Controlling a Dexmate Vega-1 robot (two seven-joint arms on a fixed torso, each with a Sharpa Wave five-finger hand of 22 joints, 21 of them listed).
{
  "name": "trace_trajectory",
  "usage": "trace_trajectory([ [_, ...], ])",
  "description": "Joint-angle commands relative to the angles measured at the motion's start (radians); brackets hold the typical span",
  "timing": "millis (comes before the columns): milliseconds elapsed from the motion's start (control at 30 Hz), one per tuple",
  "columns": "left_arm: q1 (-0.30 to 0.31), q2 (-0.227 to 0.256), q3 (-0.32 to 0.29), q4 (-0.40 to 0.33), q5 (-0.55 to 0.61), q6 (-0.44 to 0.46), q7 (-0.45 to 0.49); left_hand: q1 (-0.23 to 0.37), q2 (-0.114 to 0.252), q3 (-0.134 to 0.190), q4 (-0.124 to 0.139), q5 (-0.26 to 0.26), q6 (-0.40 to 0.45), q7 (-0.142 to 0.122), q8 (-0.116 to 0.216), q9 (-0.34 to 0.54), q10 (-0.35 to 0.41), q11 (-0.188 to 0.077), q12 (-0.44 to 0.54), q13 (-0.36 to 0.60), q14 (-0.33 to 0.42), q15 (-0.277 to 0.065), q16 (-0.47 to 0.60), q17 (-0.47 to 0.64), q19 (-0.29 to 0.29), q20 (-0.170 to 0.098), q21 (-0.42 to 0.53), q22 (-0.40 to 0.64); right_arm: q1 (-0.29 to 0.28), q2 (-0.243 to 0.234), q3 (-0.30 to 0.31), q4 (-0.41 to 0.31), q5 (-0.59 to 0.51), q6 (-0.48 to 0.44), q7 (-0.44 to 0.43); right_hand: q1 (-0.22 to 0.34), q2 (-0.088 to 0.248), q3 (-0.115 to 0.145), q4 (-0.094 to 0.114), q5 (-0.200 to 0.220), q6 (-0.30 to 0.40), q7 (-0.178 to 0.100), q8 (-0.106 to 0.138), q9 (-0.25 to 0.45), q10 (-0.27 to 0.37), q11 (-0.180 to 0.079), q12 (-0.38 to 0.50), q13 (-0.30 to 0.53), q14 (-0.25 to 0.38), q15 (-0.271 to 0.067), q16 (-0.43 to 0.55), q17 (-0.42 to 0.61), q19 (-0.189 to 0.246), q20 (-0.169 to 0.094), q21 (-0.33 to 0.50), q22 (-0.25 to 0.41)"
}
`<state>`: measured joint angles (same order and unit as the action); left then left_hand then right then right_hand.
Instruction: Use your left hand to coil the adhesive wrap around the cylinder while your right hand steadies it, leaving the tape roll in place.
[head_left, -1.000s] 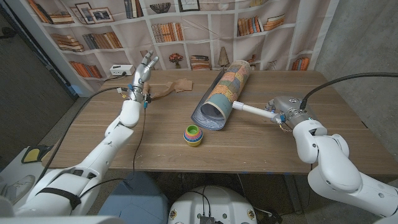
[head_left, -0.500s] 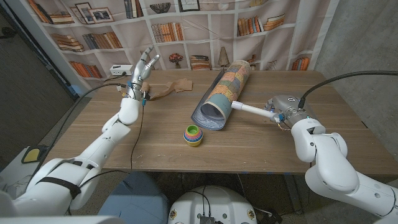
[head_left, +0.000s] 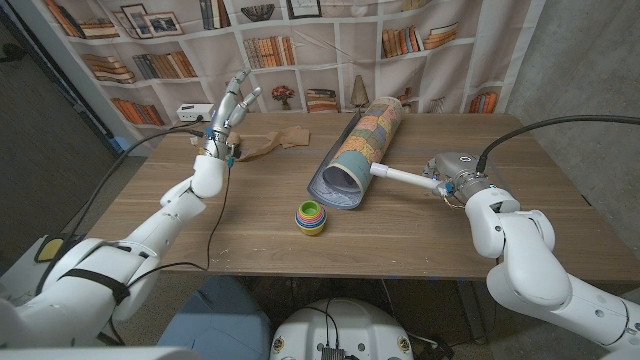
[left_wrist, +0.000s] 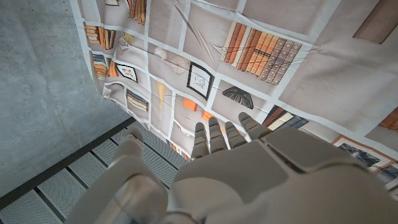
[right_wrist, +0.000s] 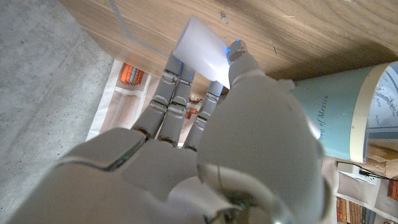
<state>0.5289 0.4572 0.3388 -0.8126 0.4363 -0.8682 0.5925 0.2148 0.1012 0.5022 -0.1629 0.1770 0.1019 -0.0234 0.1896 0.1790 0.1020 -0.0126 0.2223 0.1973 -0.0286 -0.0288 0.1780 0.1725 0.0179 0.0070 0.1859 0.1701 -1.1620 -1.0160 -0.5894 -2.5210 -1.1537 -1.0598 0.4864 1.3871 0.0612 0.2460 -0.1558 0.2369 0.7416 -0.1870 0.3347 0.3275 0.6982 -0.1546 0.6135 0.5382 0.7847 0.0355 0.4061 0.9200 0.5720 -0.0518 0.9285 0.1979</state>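
My left hand (head_left: 229, 113) is raised above the far left part of the surface (head_left: 180, 235), fingers spread, gripping nothing; the left wrist view looks past its knuckles at the bookshelf backdrop (head_left: 300, 40), well away from any work. My right hand (head_left: 452, 172) holds a white stick-like piece (head_left: 404, 178) whose tip reaches the side of the cylinder (head_left: 360, 150); I judge the fingers closed on it, and the right wrist view shows them (right_wrist: 177, 99) lying around the white round stick with the pale blue cylinder wall just beside. The cylinder lies on its side mid-surface, angled, open end toward me, patterned in coloured patches. I can't make out a tape roll or any wrap on it (a crumpled brown scrap (head_left: 270, 143) lies near my left hand; can't tell what it is). A small stack of coloured cups (head_left: 311, 216) sits in front of the cylinder's open end. Risks, as I judge them: the cylinder rolls freely, so a push from the stick could roll it off line; bringing the left hand across could snag the black cable (head_left: 222, 195) trailing from its wrist, or knock the cups.
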Motion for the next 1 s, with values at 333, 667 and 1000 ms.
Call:
trace_trajectory([
  [333,-0.060,0.008,0.052,0.051,0.134,0.011,0.143,0.022,0.001,0.013,0.001,-0.002,0.009,-0.003,0.003,0.003,0.009,-0.004,0.005,0.005,0.007,-0.008,0.004,0.000,0.007,0.002,0.006,0.003,-0.027,0.021,0.041,0.014,-0.012,0.024,0.019,0.035,0.042,0.015,0.000,0.005,0.011,0.003,-0.006,0.003,0.057,-0.048,-0.004,0.005,0.139,-0.276,-0.012,0.010,-0.009,-0.107,0.018,0.002],
  [667,-0.082,0.019,0.067,0.056,0.169,0.047,0.154,0.028,-0.002,0.014,0.001,-0.004,0.021,0.002,0.007,0.003,0.010,0.003,0.005,0.005,0.006,-0.004,0.003,0.000,0.007,-0.001,0.006,0.003,-0.033,0.022,0.046,0.015,-0.013,0.026,0.025,0.034,0.041,0.016,0.000,0.006,0.013,0.003,-0.009,0.004,0.058,-0.048,-0.006,0.005,0.141,-0.276,-0.019,0.016,-0.014,-0.108,0.030,-0.001],
  [1000,-0.082,0.036,0.064,0.007,0.191,0.135,0.122,0.032,-0.007,0.012,0.001,-0.005,0.019,0.007,0.004,0.003,0.004,0.006,0.002,0.005,0.000,-0.003,0.001,0.000,0.000,-0.001,0.004,0.003,-0.036,0.024,0.046,0.015,-0.021,0.027,0.032,0.033,0.041,0.017,0.000,0.006,0.014,0.002,-0.013,0.005,0.057,-0.047,-0.009,0.008,0.144,-0.276,-0.027,0.023,-0.020,-0.109,0.043,-0.003],
])
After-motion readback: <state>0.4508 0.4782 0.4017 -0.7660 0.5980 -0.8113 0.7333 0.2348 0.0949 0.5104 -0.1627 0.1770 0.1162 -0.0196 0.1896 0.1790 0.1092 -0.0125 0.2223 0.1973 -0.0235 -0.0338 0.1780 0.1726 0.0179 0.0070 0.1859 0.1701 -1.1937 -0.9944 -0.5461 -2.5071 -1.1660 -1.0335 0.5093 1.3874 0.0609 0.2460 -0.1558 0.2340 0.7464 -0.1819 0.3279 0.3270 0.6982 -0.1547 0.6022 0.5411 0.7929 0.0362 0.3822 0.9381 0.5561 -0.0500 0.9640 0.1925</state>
